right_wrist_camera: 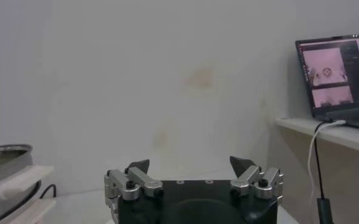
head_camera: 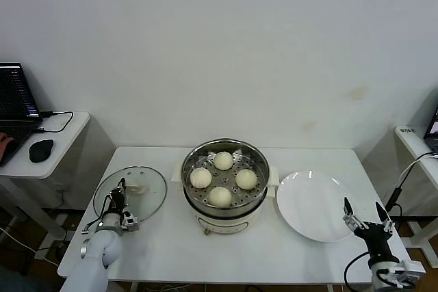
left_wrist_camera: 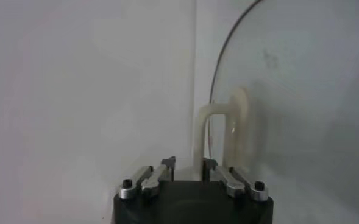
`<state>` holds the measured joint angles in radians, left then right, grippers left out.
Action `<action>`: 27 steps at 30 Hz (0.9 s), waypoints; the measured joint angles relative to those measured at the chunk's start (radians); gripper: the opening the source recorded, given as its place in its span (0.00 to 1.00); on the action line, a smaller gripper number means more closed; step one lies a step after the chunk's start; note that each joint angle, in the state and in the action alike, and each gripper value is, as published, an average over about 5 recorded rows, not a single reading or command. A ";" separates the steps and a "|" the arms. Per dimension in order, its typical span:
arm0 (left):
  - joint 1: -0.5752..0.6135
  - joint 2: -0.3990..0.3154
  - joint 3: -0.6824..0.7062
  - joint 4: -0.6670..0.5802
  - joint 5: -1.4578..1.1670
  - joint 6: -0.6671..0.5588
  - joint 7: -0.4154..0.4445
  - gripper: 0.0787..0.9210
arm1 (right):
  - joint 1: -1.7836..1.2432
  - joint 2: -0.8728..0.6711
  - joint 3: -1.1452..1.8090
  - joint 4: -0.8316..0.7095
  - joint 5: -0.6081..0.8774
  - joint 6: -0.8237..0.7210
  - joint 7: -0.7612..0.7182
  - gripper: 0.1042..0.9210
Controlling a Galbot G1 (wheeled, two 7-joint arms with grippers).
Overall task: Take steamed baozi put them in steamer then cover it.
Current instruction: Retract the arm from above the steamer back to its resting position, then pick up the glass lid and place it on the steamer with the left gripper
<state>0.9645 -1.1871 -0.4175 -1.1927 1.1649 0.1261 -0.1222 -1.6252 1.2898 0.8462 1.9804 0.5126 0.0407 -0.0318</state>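
The steamer (head_camera: 224, 181) stands mid-table with its perforated tray showing. Four cream-white baozi lie on the tray, among them the far one (head_camera: 223, 160), the left one (head_camera: 200, 178) and the near one (head_camera: 220, 197). The glass lid (head_camera: 147, 200) lies flat on the table to the steamer's left. My left gripper (head_camera: 122, 186) is over the lid, its fingers drawn close around the near end of the cream handle (left_wrist_camera: 219, 125). My right gripper (head_camera: 363, 214) is open and empty, near the front right table edge beside the white plate (head_camera: 311, 204).
The steamer's rim and white side handle (right_wrist_camera: 11, 179) show in the right wrist view. A side table with a laptop (head_camera: 14, 100) and mouse (head_camera: 41, 149) stands at far left. Another laptop (right_wrist_camera: 341, 70) sits on a stand at right, with cables hanging.
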 measured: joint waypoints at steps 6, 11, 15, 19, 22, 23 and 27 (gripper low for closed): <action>0.043 -0.004 -0.022 -0.067 0.016 0.013 0.009 0.07 | 0.006 -0.014 0.005 0.012 0.011 -0.009 0.001 0.88; 0.102 -0.014 -0.047 -0.172 0.028 0.038 0.030 0.07 | 0.011 -0.023 0.004 0.026 0.019 -0.020 0.001 0.88; 0.152 -0.028 -0.068 -0.284 0.045 0.075 0.059 0.07 | 0.016 -0.025 -0.001 0.039 0.019 -0.028 0.003 0.88; 0.198 -0.047 -0.090 -0.406 0.072 0.125 0.094 0.07 | 0.018 -0.027 -0.008 0.048 0.016 -0.030 0.005 0.88; 0.226 -0.064 -0.106 -0.491 0.086 0.160 0.108 0.07 | 0.018 -0.030 -0.012 0.052 0.016 -0.028 0.005 0.88; 0.235 -0.070 -0.110 -0.516 0.090 0.171 0.111 0.07 | 0.017 -0.031 -0.013 0.054 0.016 -0.028 0.005 0.88; 0.267 -0.096 -0.120 -0.605 0.102 0.205 0.120 0.07 | 0.014 -0.033 -0.015 0.060 0.014 -0.029 0.005 0.88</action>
<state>1.2315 -1.2834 -0.5370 -1.7980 1.2673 0.3312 -0.0026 -1.6112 1.2572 0.8311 2.0408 0.5265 0.0116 -0.0271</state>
